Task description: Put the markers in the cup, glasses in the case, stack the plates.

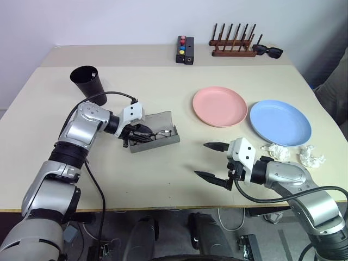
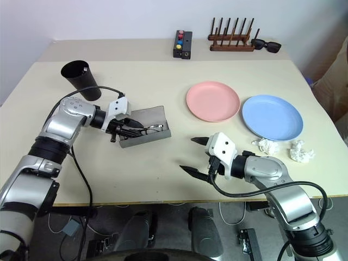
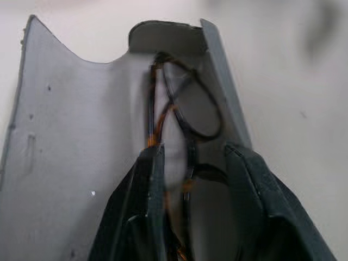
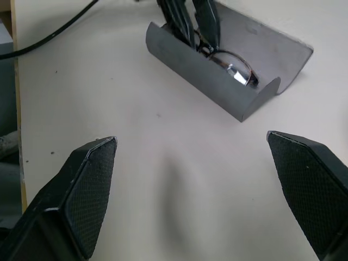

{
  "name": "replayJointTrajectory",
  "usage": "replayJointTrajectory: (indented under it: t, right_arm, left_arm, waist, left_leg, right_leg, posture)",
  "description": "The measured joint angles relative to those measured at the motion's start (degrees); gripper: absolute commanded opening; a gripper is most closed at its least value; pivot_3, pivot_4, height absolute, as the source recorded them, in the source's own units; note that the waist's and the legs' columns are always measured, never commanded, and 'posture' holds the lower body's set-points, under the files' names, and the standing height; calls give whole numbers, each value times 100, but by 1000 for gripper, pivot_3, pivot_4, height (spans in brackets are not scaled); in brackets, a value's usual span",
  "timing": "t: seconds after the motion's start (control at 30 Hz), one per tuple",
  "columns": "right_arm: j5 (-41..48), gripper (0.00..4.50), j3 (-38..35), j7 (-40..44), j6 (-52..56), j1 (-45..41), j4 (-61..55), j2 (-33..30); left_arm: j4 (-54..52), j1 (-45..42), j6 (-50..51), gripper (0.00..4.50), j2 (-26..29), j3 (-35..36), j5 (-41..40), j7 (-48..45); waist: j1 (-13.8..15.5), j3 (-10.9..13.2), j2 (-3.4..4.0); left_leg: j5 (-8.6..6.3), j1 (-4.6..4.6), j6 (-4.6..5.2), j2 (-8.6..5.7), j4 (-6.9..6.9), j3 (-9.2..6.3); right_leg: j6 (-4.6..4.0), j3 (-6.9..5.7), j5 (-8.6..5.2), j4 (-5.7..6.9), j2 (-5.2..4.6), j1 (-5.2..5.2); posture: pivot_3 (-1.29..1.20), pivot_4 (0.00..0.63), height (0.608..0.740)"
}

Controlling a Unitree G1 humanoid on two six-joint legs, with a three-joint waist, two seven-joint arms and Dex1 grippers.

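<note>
left gripper [image 1: 137,132] is down inside the open case [image 1: 155,134], fingers straddling the glasses [image 3: 185,111]. jaws narrow, a finger on each side of the folded frame; left wrist view shows the near lens and temples between the pads, but can't tell whether they're clamped on the frame or just beside it. the far lens lies past the fingertips, in the case trough, against its end wall. case lid is up, on the far side of the gripper.

right gripper [image 1: 211,161] hovers over bare table, jaws wide, nothing between them. the case with the left fingers in it sits ahead of it and to its left, well apart.

cup [image 1: 88,82] stands behind the left arm, up-table and to the left of the left gripper, tilted a bit, mouth open. markers: can't see them in any view.

pink plate [image 1: 219,106] and blue plate [image 1: 280,122] lie side by side, edges near but not stacked, beyond the right gripper and off to its right. crumpled white paper bits [image 1: 293,153] lie just right of the right wrist, in front of the blue plate.

far edge: dark wooden peg rack [image 1: 234,46], black sunglasses [image 1: 267,51] next to it, small black box with coloured buttons [image 1: 185,50].
</note>
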Motion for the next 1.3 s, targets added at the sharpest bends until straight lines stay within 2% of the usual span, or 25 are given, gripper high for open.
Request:
replayJointTrajectory:
  t: [0.2,0.27,0.33,0.43,0.47,0.53,0.63,0.83,1.07,1.3]
  right_arm:
    - [-3,4500,10,60,-7,-45,6,5]
    - [-4,4500,17,83,-11,-55,17,10]
    - [-9,4500,26,96,-16,-59,33,15]
    - [-12,4500,50,97,-20,-59,38,36]
    - [-13,4500,58,97,-20,-59,38,39]
    - [-15,4500,81,95,-20,-58,38,41]
    - [-16,4500,117,98,-20,-61,38,46]
    - [-10,4500,115,104,-14,-167,38,46]
    - [-8,4500,113,89,0,-169,35,43]
    - [-7,4500,113,68,6,-148,31,44]
  left_arm:
    - [132,-255,86,1401,-60,431,-174,179]
    - [222,-450,218,1924,-130,679,-314,343]
    - [439,-704,204,2654,-235,967,-402,743]
    - [848,-1026,-166,2654,-245,1186,-282,1449]
    - [985,-1074,-370,2396,-215,1171,-143,1613]
    - [1221,-1076,-638,1603,-144,1123,61,1806]
    - [1409,-968,-805,123,-93,1039,269,1831]
    - [1428,-513,-1040,123,-102,678,623,1728]
    - [225,141,-636,123,-92,588,261,609]
    - [-673,536,-106,123,-3,600,61,404]
  waist:
    - [6,0,0]
    - [15,0,0]
    - [16,0,0]
    - [-5,0,0]
    - [-17,0,0]
    - [-26,0,0]
    - [-5,0,0]
    - [17,0,-1]
    - [11,0,0]
    - [-4,0,0]
  left_leg:
    - [0,0,0,0,1,-2]
    - [0,-2,0,-1,4,-2]
    - [0,-1,0,-2,5,-3]
    - [0,1,0,-2,3,-2]
    - [0,2,0,-2,2,-2]
    - [0,3,0,-2,0,-2]
    - [0,2,0,-2,1,-2]
    - [0,-1,0,-4,4,-2]
    - [0,0,0,-2,4,-3]
    - [0,1,0,-1,4,-3]
  right_leg:
    - [1,-2,0,1,0,0]
    - [1,-2,1,1,0,0]
    - [3,-2,2,1,-1,0]
    - [5,-2,2,3,-1,0]
    - [5,-2,2,3,-1,0]
    - [5,-2,2,5,1,-1]
    - [5,-2,2,6,1,-2]
    - [4,-2,3,6,-2,-2]
    - [2,-2,2,9,-2,-2]
    - [2,-1,2,10,-2,-2]
  posture:
    - [0,150,735]
    - [0,150,735]
    - [0,150,735]
    - [0,150,735]
    - [0,150,735]
    - [0,150,735]
    - [0,150,735]
    - [0,150,735]
    - [0,150,735]
    - [0,150,735]
